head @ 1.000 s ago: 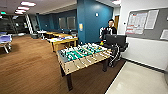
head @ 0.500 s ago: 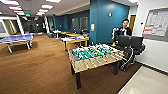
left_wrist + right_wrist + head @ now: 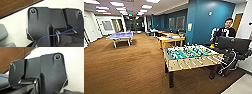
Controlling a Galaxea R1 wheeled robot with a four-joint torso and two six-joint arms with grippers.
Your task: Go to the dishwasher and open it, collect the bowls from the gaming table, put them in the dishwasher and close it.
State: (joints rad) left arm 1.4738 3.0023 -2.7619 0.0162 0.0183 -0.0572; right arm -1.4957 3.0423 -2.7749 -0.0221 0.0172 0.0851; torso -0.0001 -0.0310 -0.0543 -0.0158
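gaming table (image 3: pixel 171 39): roughly 12 o'clock from me, past the foosball table (image 3: pixel 191 58); white top, yellow sides
long axis: looks like it runs mostly across my head view, one end toward the blue wall (image 3: pixel 204 20); too far off to swear by it
head view extras: ping-pong table (image 3: pixel 120 36) at 10 o'clock; person (image 3: pixel 226 30) at 2 o'clock
wrist views extras: pale floor (image 3: pixel 15 25) meeting brown carpet (image 3: pixel 12 5) along a dark strip; blue cable (image 3: pixel 50 36) on the left wrist
left hand, right hand: can't tell if open or closed
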